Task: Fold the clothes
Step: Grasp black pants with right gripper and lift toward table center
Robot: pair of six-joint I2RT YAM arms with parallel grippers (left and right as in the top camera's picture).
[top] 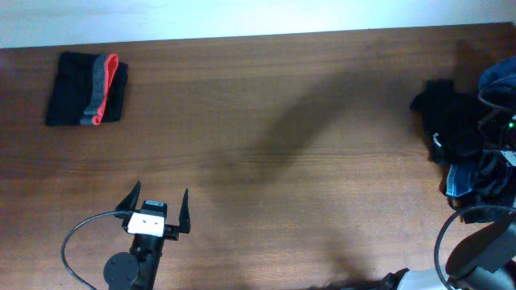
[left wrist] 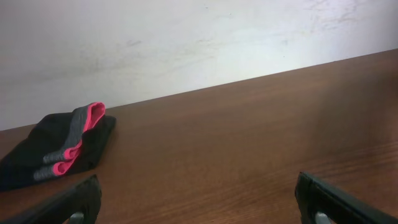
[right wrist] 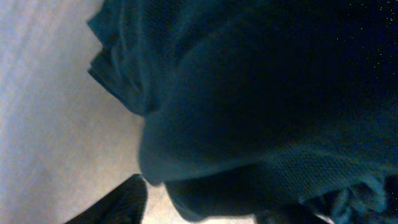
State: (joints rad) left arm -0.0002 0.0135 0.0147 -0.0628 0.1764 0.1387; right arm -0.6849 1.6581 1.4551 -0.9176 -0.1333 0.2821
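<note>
A heap of dark clothes, black with some blue, lies at the table's right edge. My right gripper is down in this heap. In the right wrist view dark fabric fills most of the frame and a fold of it sits between the jaws. Only the left finger shows clearly, drawn in against the fold. A folded black garment with a grey-red band lies at the far left, and it also shows in the left wrist view. My left gripper is open and empty near the front edge.
The brown wooden table runs between the folded garment and the heap. A pale wall stands behind the far edge. The right arm and its cables are at the front right corner.
</note>
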